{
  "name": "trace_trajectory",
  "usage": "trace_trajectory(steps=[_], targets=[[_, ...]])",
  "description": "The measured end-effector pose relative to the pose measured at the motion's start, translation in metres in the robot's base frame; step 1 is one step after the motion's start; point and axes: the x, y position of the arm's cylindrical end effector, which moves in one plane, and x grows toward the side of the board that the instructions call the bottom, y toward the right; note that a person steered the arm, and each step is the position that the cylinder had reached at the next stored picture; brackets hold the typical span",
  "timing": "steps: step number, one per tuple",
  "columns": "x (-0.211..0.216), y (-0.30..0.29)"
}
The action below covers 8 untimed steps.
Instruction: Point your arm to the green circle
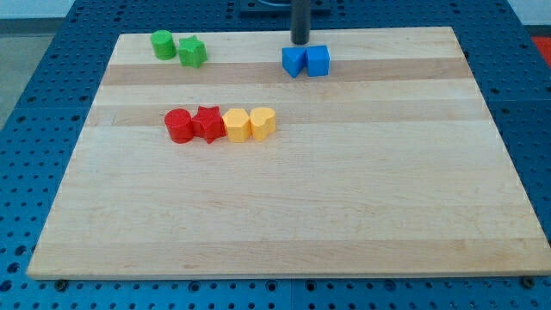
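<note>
Across the wooden worktop [284, 215], which fills most of the view, the blocks sit in three small groups toward the far side, and the near half carries nothing. My end effector is only a straight dark rod with no jaws to open or shut, so it grips nothing; my tip [300, 42] rests at the far edge, just behind the two blue blocks.

The largest group is a row left of centre: a red circle [178, 126], a red star [207, 124], a yellow block [235, 126] and a second yellow block [263, 123], touching side by side. The blue pair, one angular blue block [294, 61] and a blue cube [318, 61], lies directly near-side of my tip. At the far left corner stands the green circle [163, 44], with a green star [192, 52] just beside it on its right.

I judge the task barely begun: my tip is well apart from the target. The next move calls for a slide leftward along the far edge. The blue pair sits clear of that line, but the green star lies close to the approach, so passing behind it seems wise.
</note>
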Motion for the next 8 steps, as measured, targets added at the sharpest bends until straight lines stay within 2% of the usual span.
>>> trace_trajectory(steps=[2, 4, 6, 7, 8], targets=[[0.011, -0.031], [0.056, -0.075], [0.107, -0.165], [0.106, -0.227], [0.079, -0.268]])
